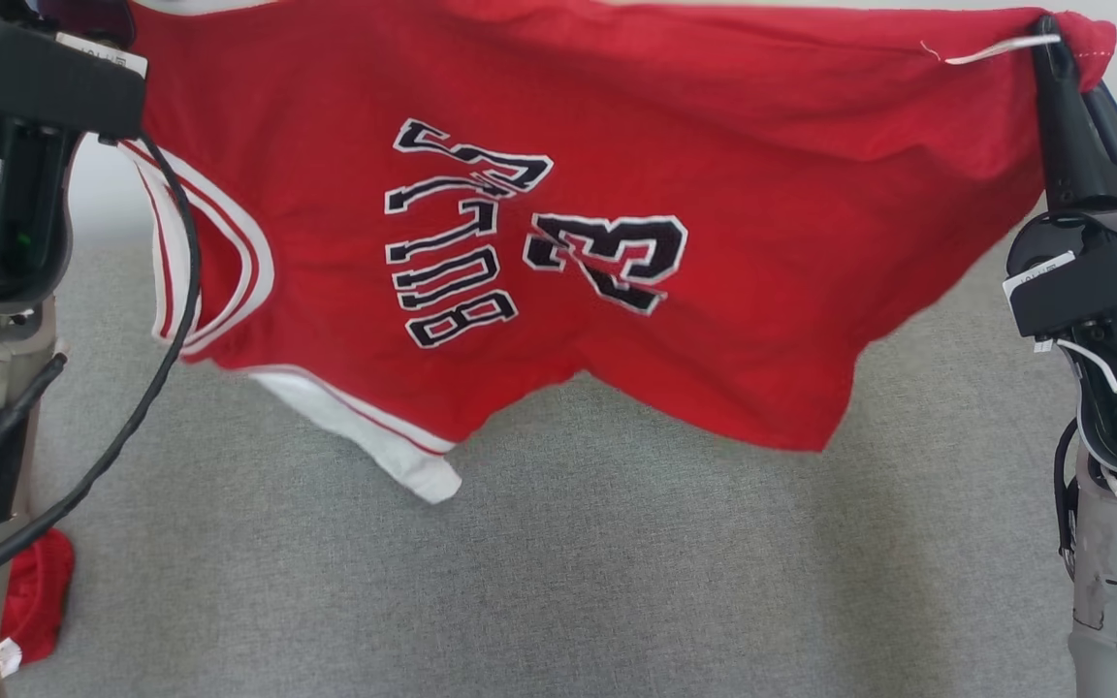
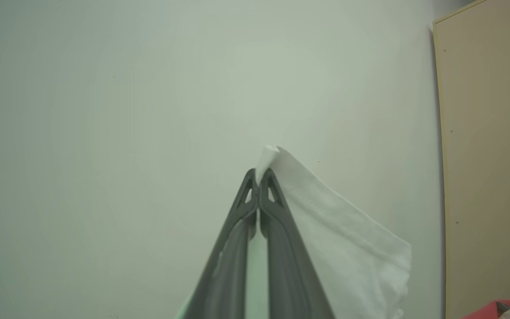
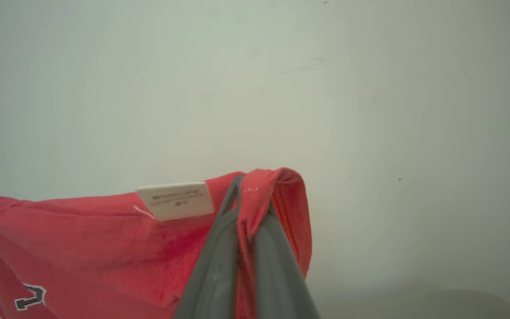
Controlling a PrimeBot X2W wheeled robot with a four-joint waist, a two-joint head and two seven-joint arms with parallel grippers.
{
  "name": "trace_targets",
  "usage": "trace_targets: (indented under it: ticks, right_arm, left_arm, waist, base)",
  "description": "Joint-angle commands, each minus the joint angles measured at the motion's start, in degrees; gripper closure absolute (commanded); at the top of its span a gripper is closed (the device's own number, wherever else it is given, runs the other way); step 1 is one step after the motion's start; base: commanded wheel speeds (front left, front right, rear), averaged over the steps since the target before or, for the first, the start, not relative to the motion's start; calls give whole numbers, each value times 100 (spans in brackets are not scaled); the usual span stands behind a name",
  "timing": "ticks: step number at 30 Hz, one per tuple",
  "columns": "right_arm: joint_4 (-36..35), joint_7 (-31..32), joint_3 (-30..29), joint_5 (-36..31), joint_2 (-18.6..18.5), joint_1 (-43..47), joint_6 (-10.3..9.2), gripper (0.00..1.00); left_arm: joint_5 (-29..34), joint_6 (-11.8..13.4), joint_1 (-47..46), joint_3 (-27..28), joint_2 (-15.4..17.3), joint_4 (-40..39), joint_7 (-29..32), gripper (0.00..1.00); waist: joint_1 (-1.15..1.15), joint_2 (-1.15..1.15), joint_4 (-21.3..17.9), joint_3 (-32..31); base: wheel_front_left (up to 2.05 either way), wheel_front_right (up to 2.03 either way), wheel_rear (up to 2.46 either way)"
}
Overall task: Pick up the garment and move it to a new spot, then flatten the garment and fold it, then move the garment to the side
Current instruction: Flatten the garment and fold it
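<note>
On the red jersey (image 1: 762,194) I read the word BULLS (image 1: 457,247) in black letters edged white, turned so it runs from the B at the bottom up to the S. Just beside it stands a number (image 1: 617,254) in the same style. The 3 is plain, but the digit next to it is creased and I can't make it out. The white sewn-in tag (image 3: 176,200) at the jersey's upper edge carries small print I can't read. The left arm sticker (image 1: 103,50) and the right arm sticker (image 1: 1038,269) are also too small to read.
</note>
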Motion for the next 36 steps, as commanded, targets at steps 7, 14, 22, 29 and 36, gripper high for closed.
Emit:
trace_targets:
  ticks: [7,14,22,29,36]
  right_arm:
    - [43,-72,209,-172,7,-89,7,100]
    - [314,-252,411,-281,-36,-366,7,100]
    - [897,-700,703,-399,-29,-1022,7,100]
    - [1572,-1398,1038,-555,-39,-1846,7,100]
    - [2253,-2050,1271,-611,-51,-2540,7,100]
  left_arm:
    - [10,56,-95,-49,-133,59,-92,100]
    - [48,91,-217,-45,-231,218,-273,100]
    - [247,139,-549,72,-255,613,-741,100]
    - [398,45,-955,97,-334,855,-1197,100]
    - [789,-37,-1401,192,-387,888,-1361,100]
  waist:
    - [0,0,-60,138]
    - [0,0,-113,396]
    - [0,0,-186,840]
    - [0,0,-247,1216]
    - [0,0,-346,1569]
  base:
    - [0,0,0]
    - [0,0,0]
    - [0,0,0]
    - [0,0,0]
    - [0,0,0]
